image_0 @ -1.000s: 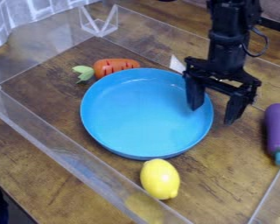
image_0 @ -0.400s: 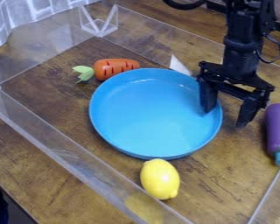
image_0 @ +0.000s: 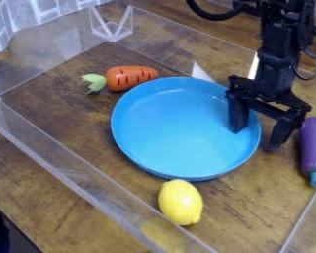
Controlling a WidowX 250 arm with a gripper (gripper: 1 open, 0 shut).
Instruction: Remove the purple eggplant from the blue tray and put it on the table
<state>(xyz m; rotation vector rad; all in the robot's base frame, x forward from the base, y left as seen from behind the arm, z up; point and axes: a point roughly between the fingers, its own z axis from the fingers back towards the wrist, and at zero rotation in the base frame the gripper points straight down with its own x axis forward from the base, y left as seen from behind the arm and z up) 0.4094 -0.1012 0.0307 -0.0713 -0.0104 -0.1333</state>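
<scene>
Blue tray point(image_0: 181, 128) sliding toward the right across the wood surface point(image_0: 68, 109), nudged by the black hand point(image_0: 265, 121), jaws spread wide and empty, straddling its rim. Purple eggplant point(image_0: 312, 145) already lying outside, just beside the hand, on the surface; task likely finishing.

Orange carrot point(image_0: 129, 76) far left, yellow lemon point(image_0: 181, 202) nearest.

no readable text, labels, brands, numbers, signs
</scene>
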